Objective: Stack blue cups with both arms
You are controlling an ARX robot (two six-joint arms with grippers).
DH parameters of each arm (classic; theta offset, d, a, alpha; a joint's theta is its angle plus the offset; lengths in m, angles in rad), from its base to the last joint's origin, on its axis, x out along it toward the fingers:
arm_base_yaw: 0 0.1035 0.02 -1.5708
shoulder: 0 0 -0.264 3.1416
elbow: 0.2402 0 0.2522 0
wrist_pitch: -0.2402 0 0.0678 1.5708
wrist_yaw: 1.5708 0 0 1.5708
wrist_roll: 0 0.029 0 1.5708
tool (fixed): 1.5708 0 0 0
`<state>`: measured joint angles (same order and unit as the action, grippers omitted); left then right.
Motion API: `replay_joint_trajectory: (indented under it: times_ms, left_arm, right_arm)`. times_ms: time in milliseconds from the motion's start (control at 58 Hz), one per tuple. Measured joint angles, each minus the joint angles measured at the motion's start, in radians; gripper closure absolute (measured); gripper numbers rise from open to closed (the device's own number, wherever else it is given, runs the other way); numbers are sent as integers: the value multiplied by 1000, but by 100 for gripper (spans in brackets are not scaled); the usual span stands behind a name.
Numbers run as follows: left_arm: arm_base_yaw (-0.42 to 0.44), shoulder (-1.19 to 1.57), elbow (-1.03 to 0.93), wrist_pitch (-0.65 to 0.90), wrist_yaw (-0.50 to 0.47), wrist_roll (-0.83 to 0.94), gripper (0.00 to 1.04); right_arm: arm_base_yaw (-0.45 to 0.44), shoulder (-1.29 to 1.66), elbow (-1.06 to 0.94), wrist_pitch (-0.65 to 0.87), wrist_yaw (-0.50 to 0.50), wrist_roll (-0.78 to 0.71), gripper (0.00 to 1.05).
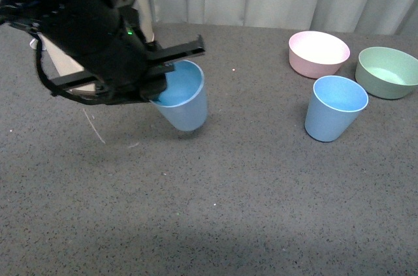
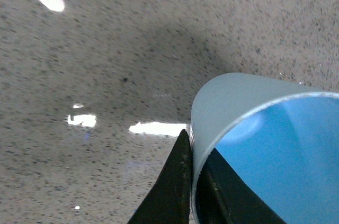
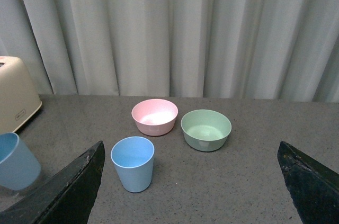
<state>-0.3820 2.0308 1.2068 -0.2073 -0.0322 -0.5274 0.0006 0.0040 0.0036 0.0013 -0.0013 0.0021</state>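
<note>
Left pincer (image 1: 159, 88) grips one blue cup (image 1: 187, 107), tilted — nothing stacked yet. The other cup (image 1: 334, 109) stands apart; right pincer (image 3: 190, 147) gapes, empty.

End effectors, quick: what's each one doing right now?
Left end effector: closed on the rim of a light blue matte plastic tumbler.
Right end effector: open, holding nothing.

Blue cups (image 1: 336, 111), pink bowl (image 1: 315, 67), green bowl (image 1: 385, 89)

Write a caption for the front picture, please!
Left arm holds a tilted blue cup by its rim; the other cup stands near a pink bowl and green bowl.
</note>
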Motion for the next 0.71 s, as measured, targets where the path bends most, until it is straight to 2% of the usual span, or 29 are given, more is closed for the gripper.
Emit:
replay_joint_trajectory:
  times_ms: [190, 638, 707]
  left_arm:
    - [-60, 73, 68, -24, -24, -37, 101]
    - [-111, 164, 197, -80, -44, -68, 101]
    - [-113, 165, 200, -82, -42, -78, 92]
  right_arm:
    - [0, 0, 0, 0, 0, 0, 10]
    - [0, 0, 0, 0, 0, 0, 10]
    - [0, 0, 0, 0, 0, 0, 10]
